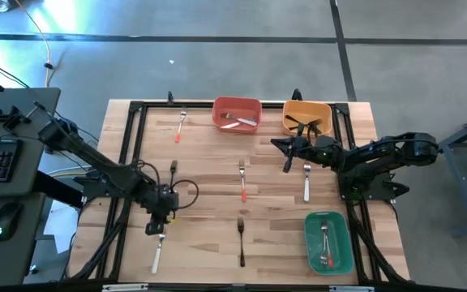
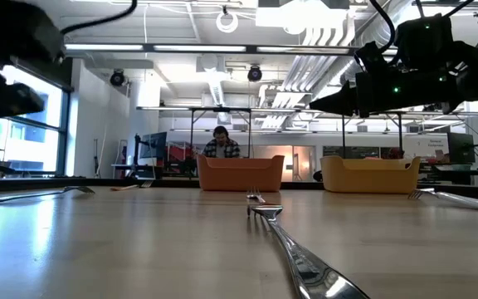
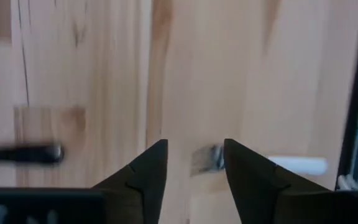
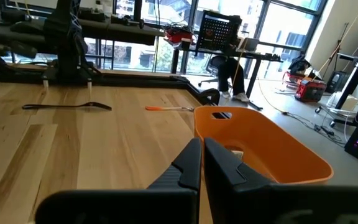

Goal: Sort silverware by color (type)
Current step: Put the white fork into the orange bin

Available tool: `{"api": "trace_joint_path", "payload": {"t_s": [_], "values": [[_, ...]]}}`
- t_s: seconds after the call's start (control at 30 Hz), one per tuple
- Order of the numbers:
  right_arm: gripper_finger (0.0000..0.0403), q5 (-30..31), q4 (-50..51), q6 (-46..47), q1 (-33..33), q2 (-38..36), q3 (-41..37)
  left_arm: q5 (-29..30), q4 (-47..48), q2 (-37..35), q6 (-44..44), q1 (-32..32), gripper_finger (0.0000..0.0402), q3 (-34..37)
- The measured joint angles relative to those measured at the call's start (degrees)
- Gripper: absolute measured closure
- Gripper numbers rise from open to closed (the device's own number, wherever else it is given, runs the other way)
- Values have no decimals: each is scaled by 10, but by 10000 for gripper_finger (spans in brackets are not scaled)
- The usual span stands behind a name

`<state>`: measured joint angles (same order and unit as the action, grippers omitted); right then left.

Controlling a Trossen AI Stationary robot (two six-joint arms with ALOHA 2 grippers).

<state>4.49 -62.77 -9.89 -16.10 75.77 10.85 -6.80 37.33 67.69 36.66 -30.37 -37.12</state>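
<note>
The left hand (image 1: 157, 229) points down at the near left of the tabletop (image 1: 209, 170), its fingers (image 3: 148, 171) parted over a white-handled fork (image 1: 159, 251); the fork's head is blurred between them, and it seems to lie on the wood rather than be held. The right hand (image 1: 279, 145) is closed and empty, stretched in low beside the yellow bin (image 1: 308, 117). Other forks lie scattered on the tabletop and in the red bin (image 1: 237, 113) and green bin (image 1: 328, 242).
</note>
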Motion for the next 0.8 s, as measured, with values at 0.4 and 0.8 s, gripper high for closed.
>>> {"api": "trace_joint_path", "payload": {"t_s": [0.4, 0.8], "values": [[403, 0, 8, 0, 0, 0, 0, -62, -58, 29, -13, 27, 218, 46], [403, 0, 8, 0, 0, 0, 0, -101, -141, 29, 7, 26, 218, 112]]}}
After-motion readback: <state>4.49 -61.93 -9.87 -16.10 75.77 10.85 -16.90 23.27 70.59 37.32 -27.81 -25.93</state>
